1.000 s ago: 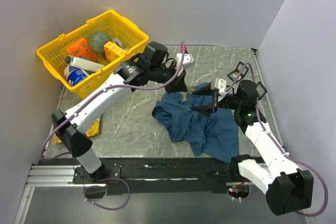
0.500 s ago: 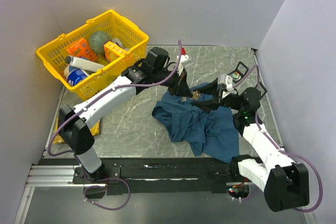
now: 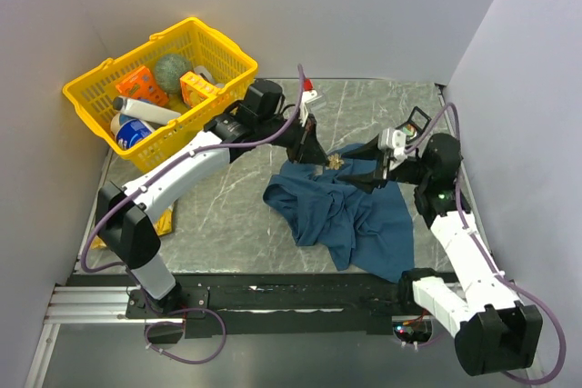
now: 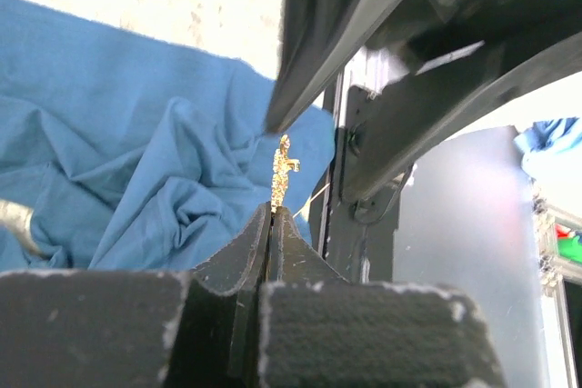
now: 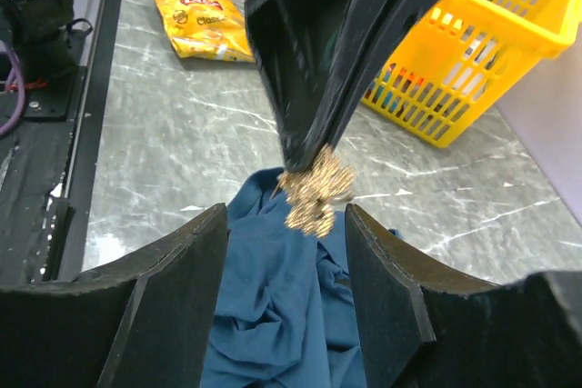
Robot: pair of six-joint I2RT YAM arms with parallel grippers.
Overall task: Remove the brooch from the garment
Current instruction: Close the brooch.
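The right gripper (image 5: pixel 284 308) shows its two dark fingers (image 5: pixel 173 302) spread apart along the bottom edge, with a gold brooch between their tips and the wrinkled blue garment (image 5: pixel 264 338) lower down. The black left gripper (image 5: pixel 307 163) reaches down from above, its tips pinched on the gold brooch (image 5: pixel 318 193) that hangs just over the garment's upper fold. Beyond lie the grey marbled tabletop (image 5: pixel 182 124), a yellow snack bag (image 5: pixel 205 24) and a yellow basket (image 5: pixel 473 70).

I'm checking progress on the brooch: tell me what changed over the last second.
The left gripper, shut on the brooch, kept it in view above the garment. The right gripper narrowed its jaws somewhat and now sits either side of the brooch, still open. The garment and the yellow basket stayed put.
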